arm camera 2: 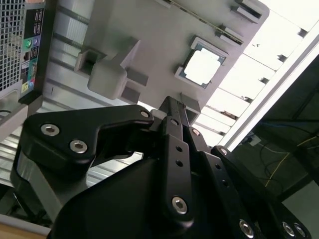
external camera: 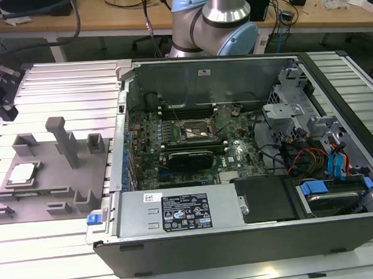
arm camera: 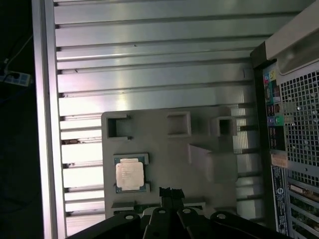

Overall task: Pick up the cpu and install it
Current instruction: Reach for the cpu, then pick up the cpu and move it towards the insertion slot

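The cpu, a flat square chip with a pale silver top, lies in a square pocket of the grey plastic tray at the exterior view's left. Both wrist views show the cpu lying flat in that pocket. My black gripper hangs above the tray, apart from the chip and a little to one side of it. Its fingers are shut together with nothing between them. The dark square socket with its metal frame sits on the motherboard inside the open computer case.
Upright blocks rise from the tray near the cpu. The open case lies at the exterior view's right, with cables and drive bays inside. Everything rests on a ribbed aluminium table.
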